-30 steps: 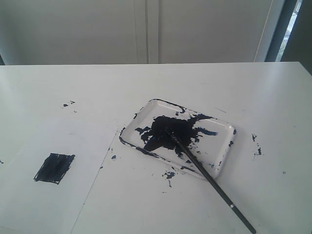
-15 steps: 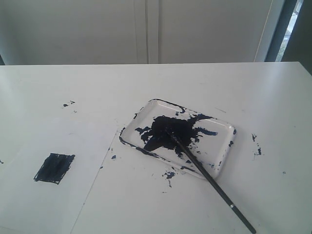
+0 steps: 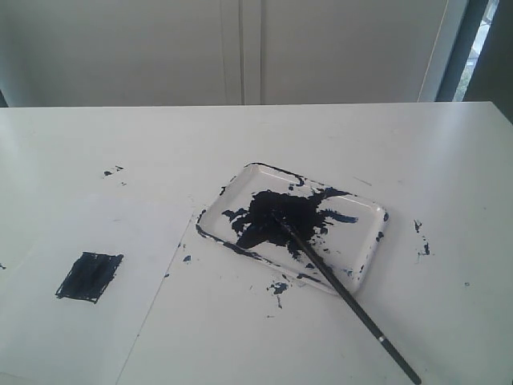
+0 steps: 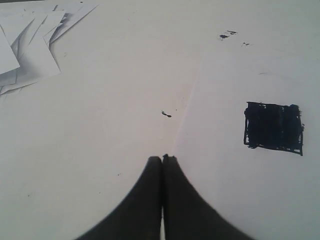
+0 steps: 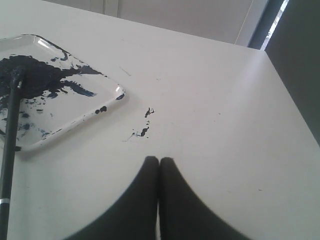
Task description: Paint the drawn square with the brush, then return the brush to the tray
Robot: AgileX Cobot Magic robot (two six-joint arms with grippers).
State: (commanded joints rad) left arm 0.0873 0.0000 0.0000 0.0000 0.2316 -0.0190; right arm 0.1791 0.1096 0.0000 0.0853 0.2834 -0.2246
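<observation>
Holding nothing: left pincer and right pincer, both shut tight. Ahead of the left, offset: drawn square, filled. Ahead of the right, offset: brush, tip in tray, handle overhanging onto bench. Risk: my nudge rolls it out, smearing paint.

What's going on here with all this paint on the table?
Nothing is being handled at this moment. The square on the paper is filled in dark. The brush lies with its tip in the paint-smeared tray, its handle sticking out over the rim. The left hand and right hand are both shut and empty.
</observation>
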